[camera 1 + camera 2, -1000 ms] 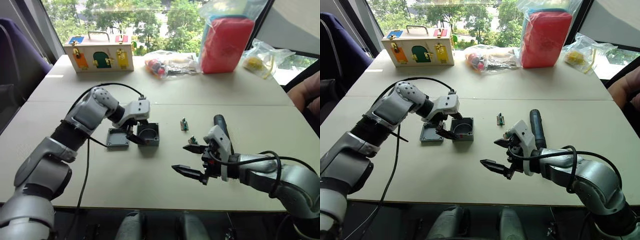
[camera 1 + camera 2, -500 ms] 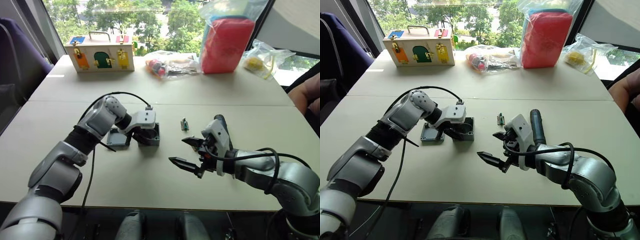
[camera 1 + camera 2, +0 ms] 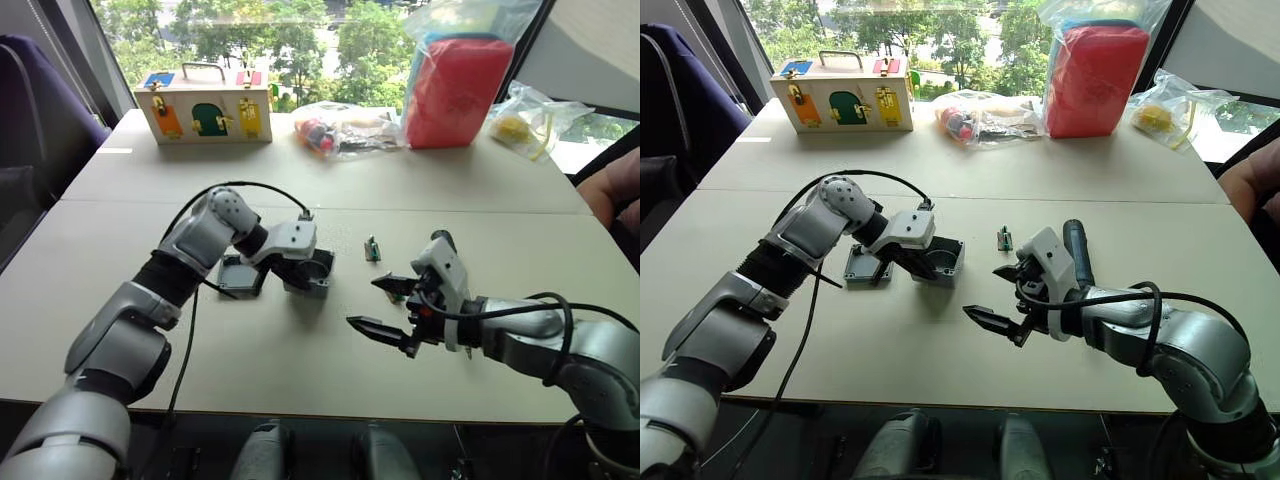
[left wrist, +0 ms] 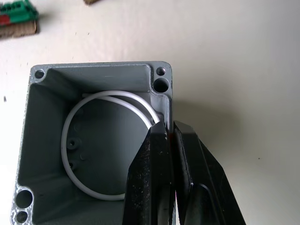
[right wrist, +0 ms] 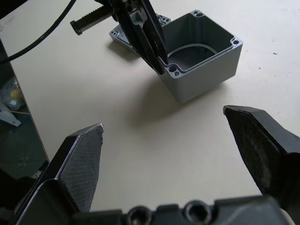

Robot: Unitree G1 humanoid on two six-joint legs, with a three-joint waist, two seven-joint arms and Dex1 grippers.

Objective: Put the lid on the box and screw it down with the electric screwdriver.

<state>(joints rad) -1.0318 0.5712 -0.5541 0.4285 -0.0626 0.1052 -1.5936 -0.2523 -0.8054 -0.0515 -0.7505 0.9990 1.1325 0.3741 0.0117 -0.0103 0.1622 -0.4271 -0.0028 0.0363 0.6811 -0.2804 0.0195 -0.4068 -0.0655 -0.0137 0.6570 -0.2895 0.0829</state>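
Note:
The grey box [image 3: 318,270] stands open-topped at mid table, with a white ring lying inside it [image 4: 51,117]. My left gripper [image 3: 300,275] is shut on the box's wall near a corner screw hole, one finger inside and one outside [image 4: 169,129]. The grey lid [image 3: 240,275] lies flat just left of the box, partly behind my left wrist. My right gripper [image 3: 365,303] hovers open and empty to the right of the box [image 5: 206,70]. Behind that gripper lies the dark electric screwdriver [image 3: 1074,250].
A small green connector [image 3: 371,248] lies between box and screwdriver. At the far edge stand a wooden box with coloured doors [image 3: 205,105], plastic bags [image 3: 340,128] and a red bagged pack [image 3: 455,85]. A person's arm [image 3: 610,195] shows at the right edge.
My left gripper has shut on the box's wall and shifted the box a little to the right, away from the lid. The right gripper stays open, about where it was.

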